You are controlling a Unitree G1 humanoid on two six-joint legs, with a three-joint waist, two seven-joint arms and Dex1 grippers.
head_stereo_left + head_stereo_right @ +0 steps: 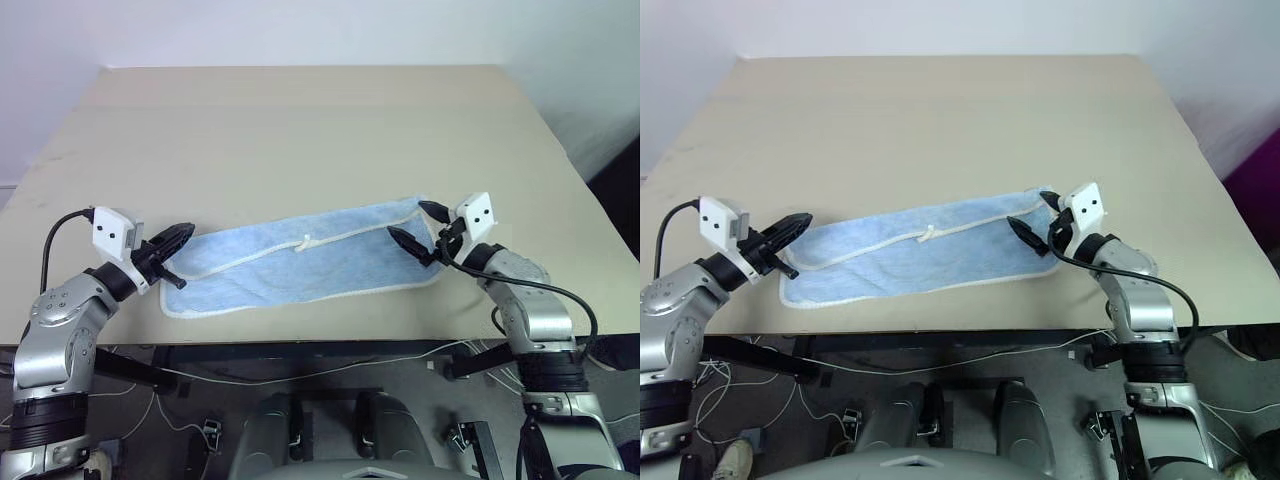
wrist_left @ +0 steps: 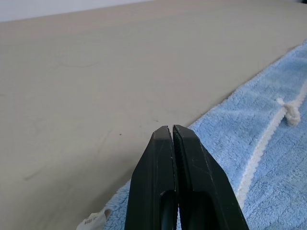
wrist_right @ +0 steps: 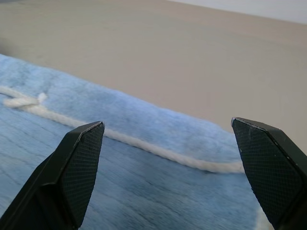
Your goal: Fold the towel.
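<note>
Right gripper (image 1: 420, 225) is hovering wide open over the light blue terry towel (image 1: 300, 262); left gripper (image 1: 178, 240) is sitting shut, empty; soft, limp cloth is probably best pinched at its white-edged corners.

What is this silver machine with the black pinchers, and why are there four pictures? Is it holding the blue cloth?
It is a robot with two arms. Each arm ends in a gripper, a pincher with two black fingers. Two pictures come from cameras in the robot's head, looking down over its arms at a tan table. The other two come from little cameras on its wrists, looking along the fingers.

On the table lies a light blue towel with white edging, folded into a long strip. A small white loop sits on it.

The left gripper is at one end of the towel, its fingers pressed shut with nothing between them. The right gripper is at the other end, its fingers wide apart over the towel's edge. So neither is holding the towel.
</note>
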